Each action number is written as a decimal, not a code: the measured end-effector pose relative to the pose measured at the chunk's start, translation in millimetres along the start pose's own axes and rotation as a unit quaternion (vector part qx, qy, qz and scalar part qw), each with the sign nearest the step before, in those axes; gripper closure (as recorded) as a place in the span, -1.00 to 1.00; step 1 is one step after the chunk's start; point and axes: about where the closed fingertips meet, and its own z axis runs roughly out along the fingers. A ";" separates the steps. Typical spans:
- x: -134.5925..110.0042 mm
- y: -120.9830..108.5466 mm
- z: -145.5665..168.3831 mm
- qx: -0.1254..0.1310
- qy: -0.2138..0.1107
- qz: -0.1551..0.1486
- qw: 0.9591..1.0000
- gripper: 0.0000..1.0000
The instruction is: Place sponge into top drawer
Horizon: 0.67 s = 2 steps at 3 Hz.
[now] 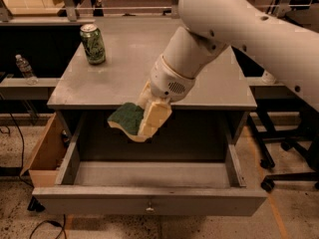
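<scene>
My gripper (pixel 144 123) is shut on the sponge (pixel 126 118), a dark green scrub layer over yellow foam. It holds the sponge in the air just past the table's front edge, above the back of the open top drawer (pixel 149 200). The drawer is a wide shallow grey metal one, pulled fully out, with a small knob (pixel 149 209) centred on its front. Its floor is bare. My white arm reaches in from the upper right and hides the right middle of the tabletop.
A green can (pixel 93 44) stands at the back left of the grey table (pixel 119 78). A light wooden box-like drawer (pixel 44 156) sticks out at the lower left. A plastic bottle (pixel 24 67) stands on a shelf at far left. Chair wheels (pixel 269 183) stand at right.
</scene>
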 end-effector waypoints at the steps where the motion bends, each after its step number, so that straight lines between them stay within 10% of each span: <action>1: 25.4 14.0 33.6 -0.009 0.037 0.019 0.999 1.00; 2: 48.2 14.0 58.4 -0.008 0.062 0.040 0.997 1.00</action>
